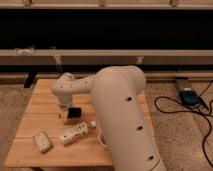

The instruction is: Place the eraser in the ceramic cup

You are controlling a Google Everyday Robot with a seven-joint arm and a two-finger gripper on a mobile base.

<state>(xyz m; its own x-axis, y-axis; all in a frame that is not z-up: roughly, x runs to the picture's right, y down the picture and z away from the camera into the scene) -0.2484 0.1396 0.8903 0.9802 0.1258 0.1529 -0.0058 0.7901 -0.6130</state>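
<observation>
The black eraser [74, 113] lies flat on the wooden table [30, 155], left of middle. My gripper [63, 114] is down at the eraser's left end, touching or almost touching it. My wide white arm [120, 115] sweeps across the right half of the table. The white ceramic cup [101, 140] is almost wholly hidden behind the arm; only a sliver of its left rim shows near the front edge, to the right of the eraser.
A white bottle [74, 133] lies on its side just in front of the eraser. A pale beige packet [42, 142] lies at the front left. The orange-brown bowl is hidden behind my arm. Cables and a blue device [189, 96] lie on the floor at the right.
</observation>
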